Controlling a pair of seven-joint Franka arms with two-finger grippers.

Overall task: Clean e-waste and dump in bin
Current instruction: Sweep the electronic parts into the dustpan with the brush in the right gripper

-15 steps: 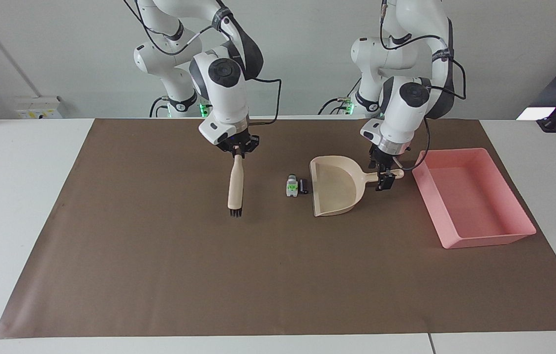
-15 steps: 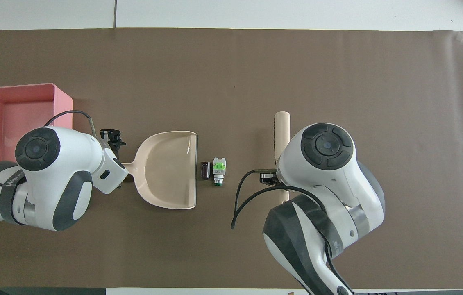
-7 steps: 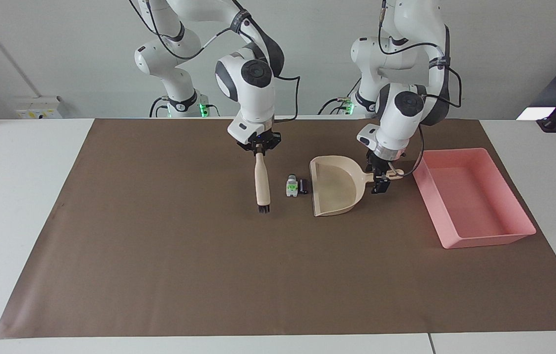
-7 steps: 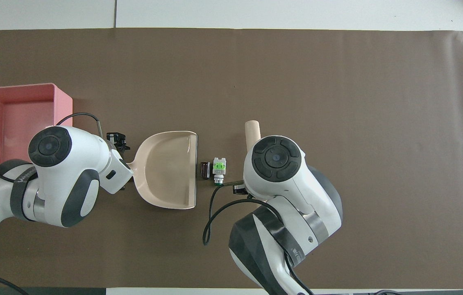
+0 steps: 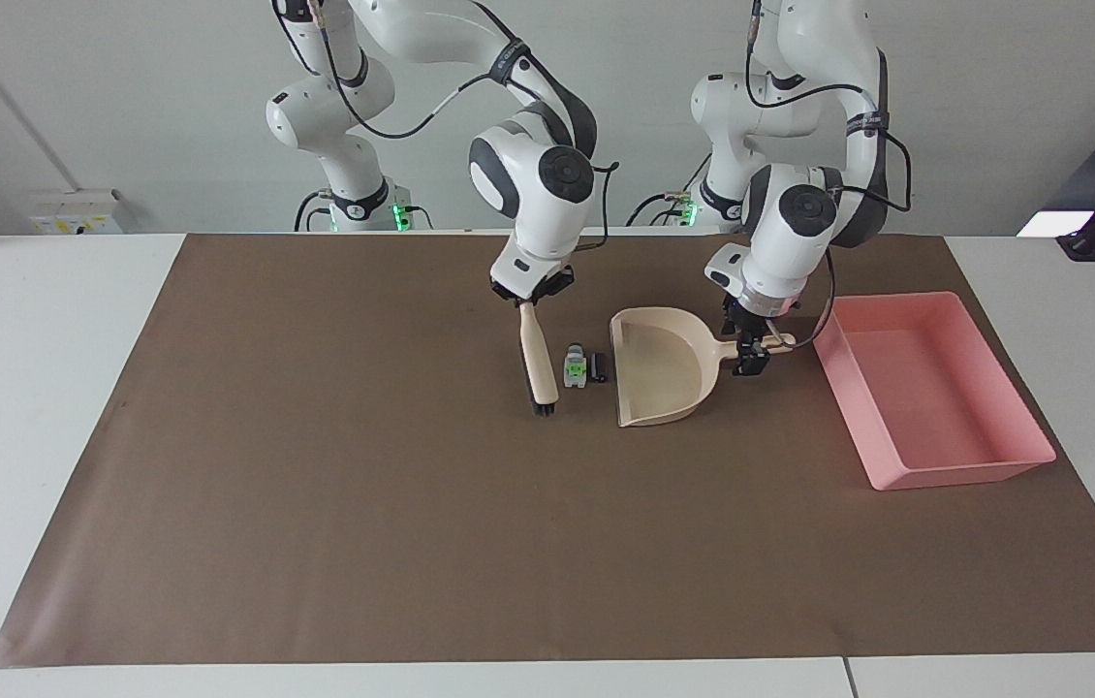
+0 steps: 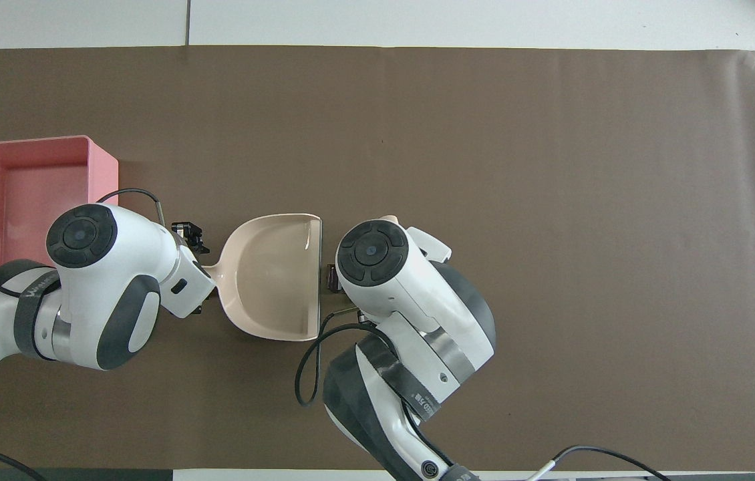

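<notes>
The e-waste lies on the brown mat: a white-grey bit with green marks (image 5: 574, 368) and a small black block (image 5: 598, 366) (image 6: 331, 277), just in front of the open mouth of the beige dustpan (image 5: 659, 366) (image 6: 277, 277). My left gripper (image 5: 753, 355) is open around the dustpan's handle. My right gripper (image 5: 530, 293) is shut on a wooden brush (image 5: 537, 354). The brush hangs tilted, bristles (image 5: 544, 408) down at the mat, close beside the white-grey bit toward the right arm's end. In the overhead view my right arm hides the white-grey bit and the right gripper.
The pink bin (image 5: 925, 388) (image 6: 102, 160) stands on the mat toward the left arm's end, beside the dustpan's handle. The brown mat (image 5: 315, 485) covers most of the white table.
My right arm has carried the brush toward the left arm's end, from well away to right beside the e-waste, and tilted it. The left gripper and dustpan barely moved.
</notes>
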